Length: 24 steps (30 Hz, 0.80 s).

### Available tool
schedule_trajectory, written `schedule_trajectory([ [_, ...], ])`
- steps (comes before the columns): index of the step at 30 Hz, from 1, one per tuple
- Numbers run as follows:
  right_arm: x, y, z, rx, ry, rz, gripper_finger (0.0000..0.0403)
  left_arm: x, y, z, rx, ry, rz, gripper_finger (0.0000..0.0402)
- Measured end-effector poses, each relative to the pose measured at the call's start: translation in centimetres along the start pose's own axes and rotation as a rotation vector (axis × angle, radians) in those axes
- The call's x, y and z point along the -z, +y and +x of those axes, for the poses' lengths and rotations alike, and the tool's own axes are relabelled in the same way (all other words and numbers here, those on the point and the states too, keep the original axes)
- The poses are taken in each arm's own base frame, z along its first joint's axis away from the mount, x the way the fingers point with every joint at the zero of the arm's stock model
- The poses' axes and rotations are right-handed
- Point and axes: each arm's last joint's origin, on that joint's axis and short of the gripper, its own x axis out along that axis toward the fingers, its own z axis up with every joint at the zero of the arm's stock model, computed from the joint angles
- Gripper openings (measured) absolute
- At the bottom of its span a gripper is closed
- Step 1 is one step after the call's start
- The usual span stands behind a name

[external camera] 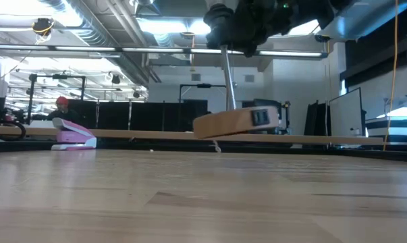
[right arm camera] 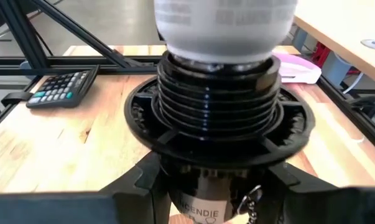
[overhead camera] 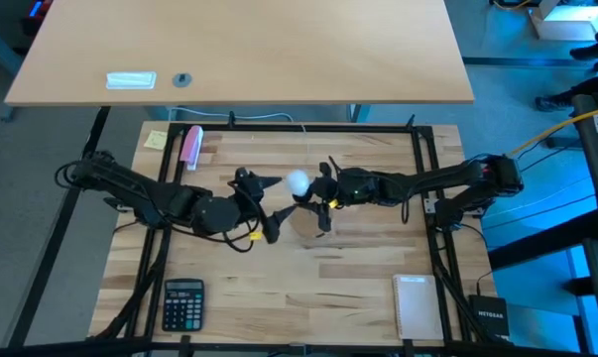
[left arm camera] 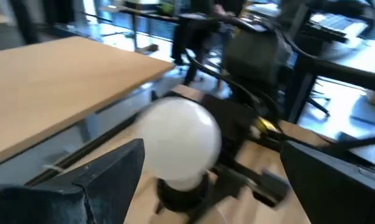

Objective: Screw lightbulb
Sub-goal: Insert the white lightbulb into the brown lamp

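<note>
1. Presently, nearest the front edge of the surface (overhead camera: 308, 297) lie a calculator (overhead camera: 182, 302) at the left and a white notepad (overhead camera: 414, 304) at the right, both well apart from the arms.
2. At mid-surface the two arms meet. The lightbulb (overhead camera: 297, 181) sits between them, raised off the wood, globe up in a black ribbed socket (right arm camera: 218, 99).
3. The right gripper (overhead camera: 321, 203) reaches in from the right. Its jaws are closed on the black socket below the bulb; the right wrist view shows the two fingers (right arm camera: 137, 180) pressed to either side of the socket's lower body, and the bulb's white base (right arm camera: 224, 28) seated in the top of it.
4. The left gripper (overhead camera: 269, 208) reaches in from the left. Its jaws stand wide open, one finger (left arm camera: 112, 168) to each side of the globe (left arm camera: 181, 143), with clear gaps showing and no contact with it.
5. In the low view a wooden disc (external camera: 235, 123) hangs tilted above the surface under the dark grippers (external camera: 257, 23), clear of the wood.
6. Farther back, near the far left corner, lie a pink stapler (overhead camera: 191, 146) and a yellow sticky note (overhead camera: 156, 139).
7. Beyond the surface stands a second, lighter table (overhead camera: 279, 50).
</note>
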Motion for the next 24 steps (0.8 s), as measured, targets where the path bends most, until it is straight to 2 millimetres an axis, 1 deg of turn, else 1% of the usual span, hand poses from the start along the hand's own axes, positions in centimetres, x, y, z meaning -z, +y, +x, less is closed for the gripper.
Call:
schedule_trajectory([
  [3, 0.3, 0.0, 0.4, 0.001, 0.004, 0.001, 0.0149, 0.0, 0.0, 0.1, -0.033, -0.012, -0.001, 0.0363],
  [5, 0.4, 0.0, 0.5, 0.001, -0.001, 0.002, 0.0149, 0.2, 0.0, 0.5, -0.071, -0.021, -0.012, 0.0363],
  [9, 0.4, 0.0, 0.6, 0.017, 0.001, 0.003, 0.0149, 1.0, 0.1, 2.0, -0.126, -0.015, -0.045, 0.0363],
  [14, 0.4, -0.1, 0.6, 0.023, 0.004, 0.002, 0.0149, 1.2, 0.3, 3.6, -0.18, -0.037, -0.082, 0.0363],
  [17, 0.5, -0.1, 0.6, 0.024, 0.005, 0.002, 0.0149, 1.4, 0.3, 4.4, -0.181, -0.036, -0.052, 0.0363],
  [20, 0.5, -0.1, 0.6, 0.024, 0.01, 0.002, 0.0149, 1.8, 0.3, 4.9, -0.178, -0.021, -0.046, 0.0363],
  [24, 0.5, -0.1, 0.6, 0.024, 0.01, 0.002, 0.0149, 1.8, 0.2, 4.9, -0.176, -0.019, -0.045, 0.0361],
])
